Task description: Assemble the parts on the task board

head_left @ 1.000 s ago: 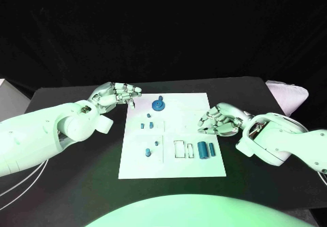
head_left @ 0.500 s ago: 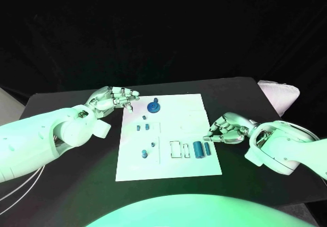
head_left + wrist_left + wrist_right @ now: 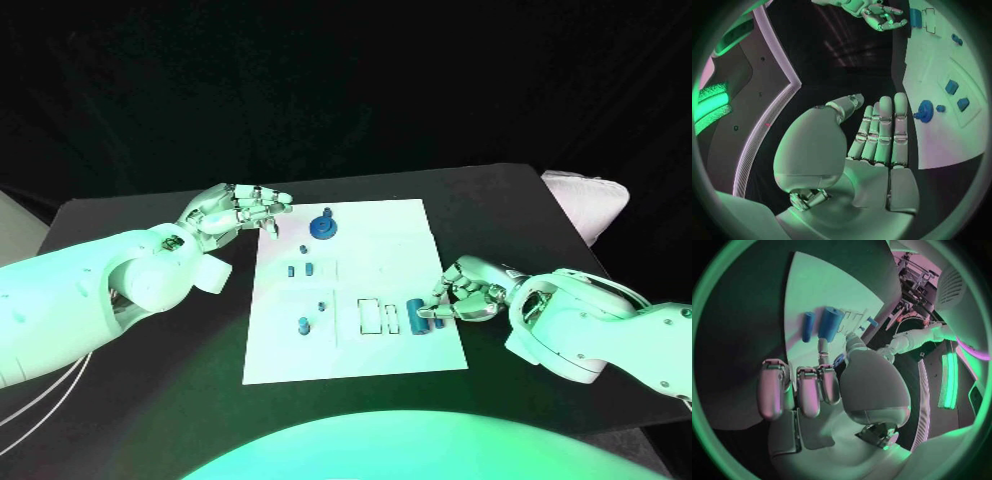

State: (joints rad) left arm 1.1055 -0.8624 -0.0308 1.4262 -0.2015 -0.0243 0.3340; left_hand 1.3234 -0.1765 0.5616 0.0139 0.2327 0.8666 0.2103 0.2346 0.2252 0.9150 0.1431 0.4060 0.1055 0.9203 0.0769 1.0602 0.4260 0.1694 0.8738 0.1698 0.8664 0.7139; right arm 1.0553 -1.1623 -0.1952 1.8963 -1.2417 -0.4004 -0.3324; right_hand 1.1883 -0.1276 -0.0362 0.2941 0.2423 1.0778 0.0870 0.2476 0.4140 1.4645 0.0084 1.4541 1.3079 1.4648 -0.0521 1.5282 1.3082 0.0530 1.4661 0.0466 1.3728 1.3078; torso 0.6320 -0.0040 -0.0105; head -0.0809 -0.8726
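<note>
The left hand (image 3: pixel 238 209) hovers released beside the task board's (image 3: pixel 387 240) far left corner. On the board, several small blue parts (image 3: pixel 304 268) look seated; two cylinders (image 3: pixel 418 316) lie loose by its right edge, where the right hand (image 3: pixel 464 292) reaches, grasp unclear.

no legible text, seemingly

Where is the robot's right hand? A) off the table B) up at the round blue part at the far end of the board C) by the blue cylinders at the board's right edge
C: the right hand reaches the blue cylinders at the task board edge.
</note>
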